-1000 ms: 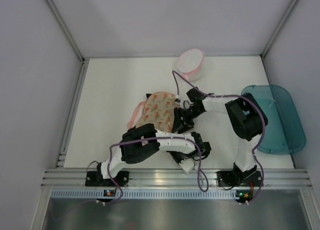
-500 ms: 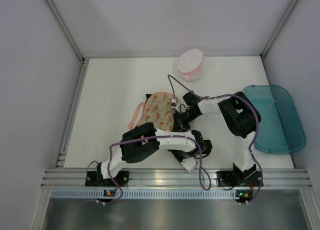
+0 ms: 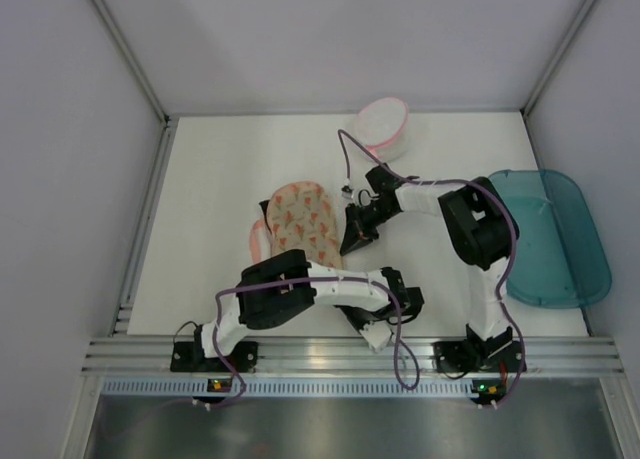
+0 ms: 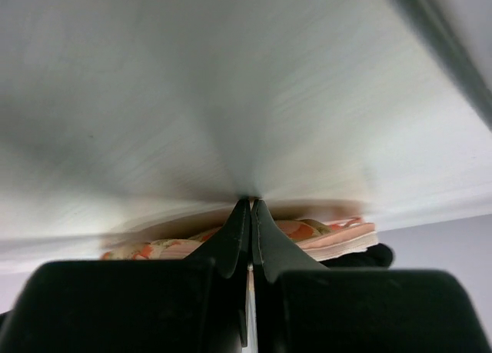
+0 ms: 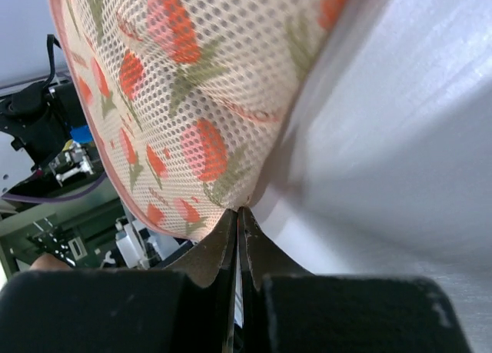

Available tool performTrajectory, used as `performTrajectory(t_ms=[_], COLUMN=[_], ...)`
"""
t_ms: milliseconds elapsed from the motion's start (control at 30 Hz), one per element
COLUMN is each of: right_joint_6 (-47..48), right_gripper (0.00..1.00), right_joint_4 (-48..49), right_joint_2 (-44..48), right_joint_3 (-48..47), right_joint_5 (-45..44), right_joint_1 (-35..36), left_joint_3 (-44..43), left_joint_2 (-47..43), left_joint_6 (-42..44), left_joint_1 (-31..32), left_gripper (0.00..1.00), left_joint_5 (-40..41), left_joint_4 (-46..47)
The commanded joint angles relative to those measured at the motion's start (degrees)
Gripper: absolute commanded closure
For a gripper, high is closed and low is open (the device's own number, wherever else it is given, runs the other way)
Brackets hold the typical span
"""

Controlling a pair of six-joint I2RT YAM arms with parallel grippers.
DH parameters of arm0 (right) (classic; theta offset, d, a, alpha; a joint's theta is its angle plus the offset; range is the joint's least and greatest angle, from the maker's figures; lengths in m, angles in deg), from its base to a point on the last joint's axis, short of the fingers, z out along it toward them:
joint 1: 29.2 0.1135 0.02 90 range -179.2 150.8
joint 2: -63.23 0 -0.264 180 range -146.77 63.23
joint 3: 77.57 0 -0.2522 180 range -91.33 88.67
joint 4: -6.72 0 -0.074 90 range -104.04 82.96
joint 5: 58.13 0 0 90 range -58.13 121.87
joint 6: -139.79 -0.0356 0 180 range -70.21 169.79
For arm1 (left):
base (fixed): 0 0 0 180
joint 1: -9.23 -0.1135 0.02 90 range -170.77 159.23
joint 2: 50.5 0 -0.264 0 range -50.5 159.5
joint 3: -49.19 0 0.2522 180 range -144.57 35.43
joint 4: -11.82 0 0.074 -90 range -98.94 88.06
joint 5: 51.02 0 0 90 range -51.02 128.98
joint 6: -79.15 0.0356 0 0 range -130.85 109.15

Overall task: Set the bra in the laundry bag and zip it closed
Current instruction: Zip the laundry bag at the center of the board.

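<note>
Laundry bag (image 5: 192,84): open-weave mesh cloth, matt, cream with orange-red print, smoother pink trim at the edge. Table (image 3: 230,169): white, smooth, matt. Right gripper (image 5: 238,214), left gripper (image 4: 250,207): black plastic, matt, faint sheen. Tub (image 3: 575,249): teal translucent plastic, glossy. Pouch (image 3: 383,127): soft white cloth, pink rim. Front rail (image 3: 330,354): brushed metal, ribbed.

The round flat mesh laundry bag (image 3: 303,215) is cream, printed all over with orange-red strawberry-like shapes and green leaves, and edged in pink trim. The small round fabric pouch (image 3: 383,126) is plain white with a pink rim. The shallow plastic tub (image 3: 565,244) is see-through teal. The table top (image 3: 225,169) is white. The left arm (image 3: 340,282) and the right arm (image 3: 425,196) are white with black joints, strung with purple cables (image 3: 345,154).
</note>
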Motion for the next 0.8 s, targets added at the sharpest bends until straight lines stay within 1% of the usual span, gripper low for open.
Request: performTrajectory(t_ms=[0, 133, 267, 300, 333, 367, 400, 467, 600, 767], right_joint_6=[2.71, 4.82, 5.26, 5.61, 5.87, 6.31, 7.1, 8.42, 11.41, 10.97], right_gripper=[1.0, 1.0, 1.0, 0.99, 0.87, 0.59, 0.47, 0.34, 0.33, 0.38], right_joint_4=[1.53, -0.58, -2.07, -2.6, -3.91, -4.53, -5.15, -7.61, -10.78, -10.52], right_joint_2=[-0.94, -2.87, -2.53, -2.09, -0.78, -0.16, 0.63, 2.74, 4.94, 3.54], right_joint_3=[-5.57, -10.22, -11.47, -11.29, -10.5, -9.8, -9.01, -6.29, -2.59, 0.66], right_joint_5=[-4.0, -5.84, -5.24, -4.27, -4.0, -3.83, -3.39, -2.95, -1.46, 3.55], right_joint_1=[-0.98, -1.24, -1.24, -1.15, -1.24, -1.24, -1.33, -1.59, -1.59, -0.81], left_joint_3=[1.42, 1.77, 0.98, 0.54, -0.5, -0.86, -1.3, -2.27, -3.76, -4.82], left_joint_2=[-3.61, -4.58, -4.93, -4.5, -4.41, -4.23, -3.97, -3.7, -3.79, -4.05], left_joint_6=[-1.15, -1.14, -1.67, -1.85, -2.02, -2.02, -2.11, -2.03, -1.94, -1.5], left_joint_1=[2.51, 3.39, 3.31, 3.13, 2.61, 2.34, 2.08, 1.63, 1.02, 0.58], left_gripper=[1.0, 1.0, 1.0, 1.0, 1.0, 1.0, 1.0, 1.0, 1.0, 1.0], left_joint_5=[-6.16, -7.66, -7.4, -7.66, -7.74, -7.75, -7.48, -7.22, -6.96, -4.85], left_joint_4=[-0.33, -0.33, 0.02, -0.15, 0.02, -0.07, -0.07, 0.11, 0.54, 1.42])
